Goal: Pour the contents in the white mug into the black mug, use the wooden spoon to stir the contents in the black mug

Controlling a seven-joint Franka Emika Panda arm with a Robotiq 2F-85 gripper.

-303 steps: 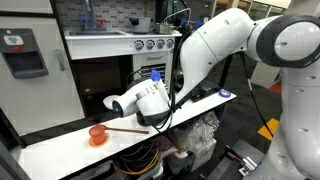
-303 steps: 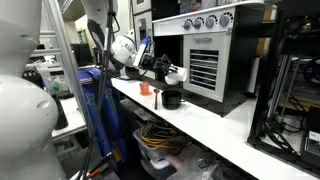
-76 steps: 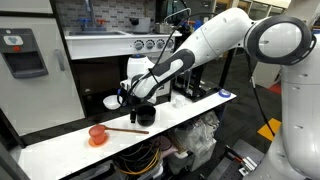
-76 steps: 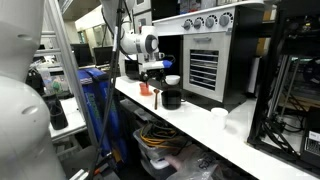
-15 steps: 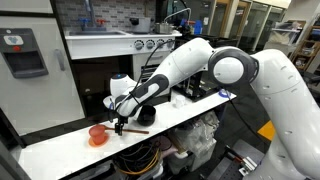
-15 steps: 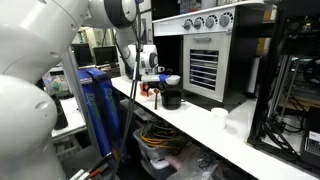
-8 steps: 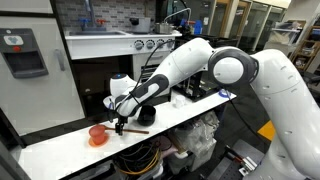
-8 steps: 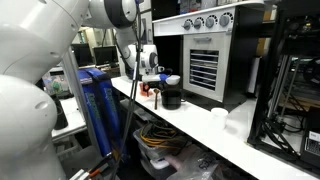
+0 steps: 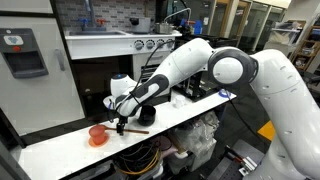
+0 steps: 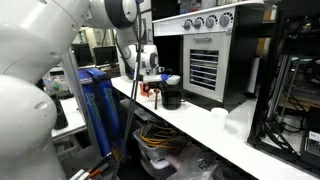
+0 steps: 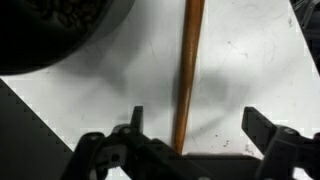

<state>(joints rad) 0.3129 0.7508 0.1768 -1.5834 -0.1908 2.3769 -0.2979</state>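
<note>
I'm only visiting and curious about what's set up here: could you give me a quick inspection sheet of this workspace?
Surface: white table.
Job's things: wooden spoon lying flat beside black mug; white mug nearby.
Clutter: orange-red cup on a saucer.
Grippers: gripper open, straddling the spoon's handle, not gripping it.
Cables: tangle under the table.
Surroundings: oven with knobs behind the table.

A long white worktop (image 9: 60,147) (image 10: 250,145) is shown in both exterior views. It is set before a black cabinet (image 9: 100,75) topped by a white panel of round knobs (image 9: 150,44). A white appliance with a dark recessed panel (image 9: 25,52) is seen at one end. Tangled cables (image 10: 160,135) are kept beneath the worktop, a blue container (image 10: 97,95) is placed beside it, and a yellow marking (image 9: 268,128) is painted on the floor.
</note>
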